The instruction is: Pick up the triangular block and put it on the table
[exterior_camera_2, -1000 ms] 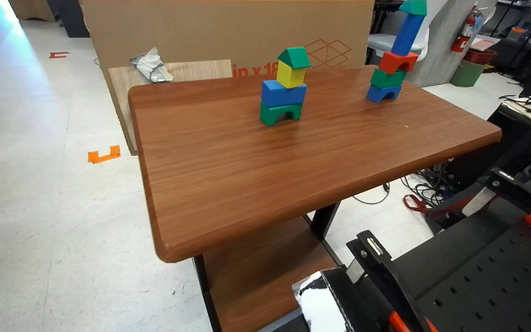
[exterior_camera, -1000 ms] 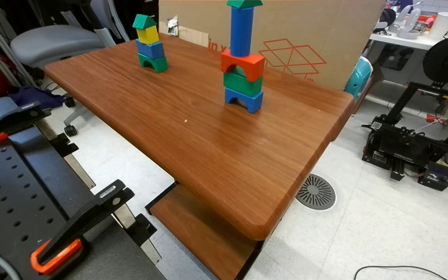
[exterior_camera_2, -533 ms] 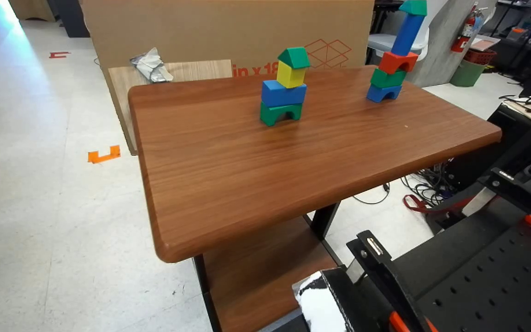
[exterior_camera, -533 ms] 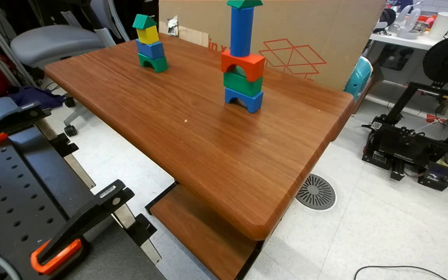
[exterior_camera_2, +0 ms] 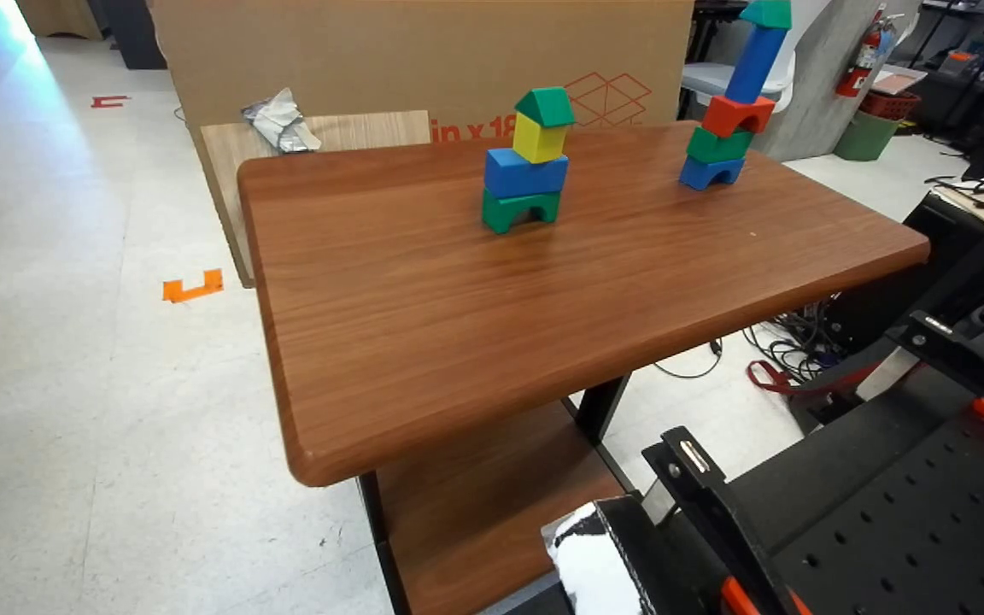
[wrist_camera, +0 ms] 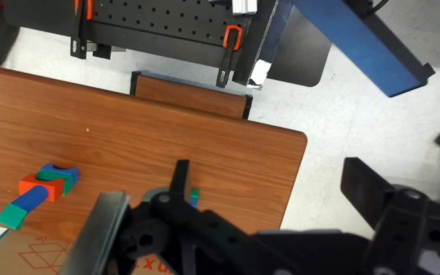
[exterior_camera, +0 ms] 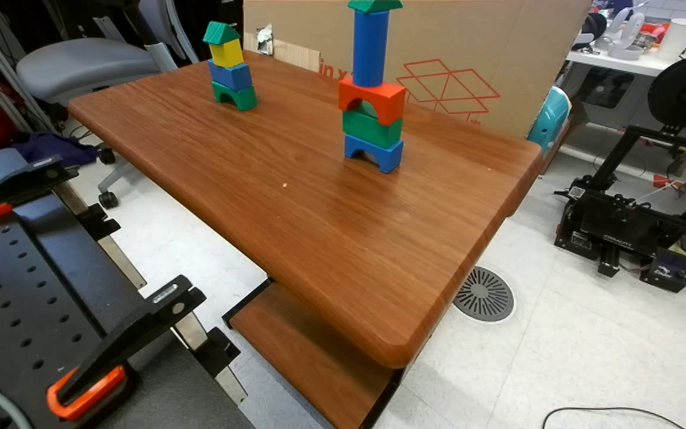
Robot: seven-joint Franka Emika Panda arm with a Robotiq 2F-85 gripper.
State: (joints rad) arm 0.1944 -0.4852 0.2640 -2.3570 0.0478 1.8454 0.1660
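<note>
Two green triangular blocks show, each topping a tower on the brown table point(exterior_camera: 319, 232) point(exterior_camera_2: 424, 316) point(wrist_camera: 136, 130). One triangular block point(exterior_camera: 221, 33) point(exterior_camera_2: 546, 108) sits on a yellow cube, above a blue block and a green arch. The other triangular block point(exterior_camera: 374, 6) point(exterior_camera_2: 768, 13) point(wrist_camera: 12, 216) sits on a tall blue cylinder, above red, green and blue blocks. My gripper point(wrist_camera: 267, 162) shows only in the wrist view, open and empty, high above the table. Its left finger hides most of the shorter tower, including its triangular block; a green and blue sliver point(wrist_camera: 194, 197) shows beside it.
A large cardboard box point(exterior_camera: 468, 53) point(exterior_camera_2: 355, 60) stands behind the table. A black perforated bench with orange-handled clamps point(exterior_camera: 87, 393) point(exterior_camera_2: 740, 547) point(wrist_camera: 232, 38) stands along the opposite side. A lower shelf point(exterior_camera: 313, 357) lies under the table. A 3D printer point(exterior_camera: 629, 226) stands on the floor.
</note>
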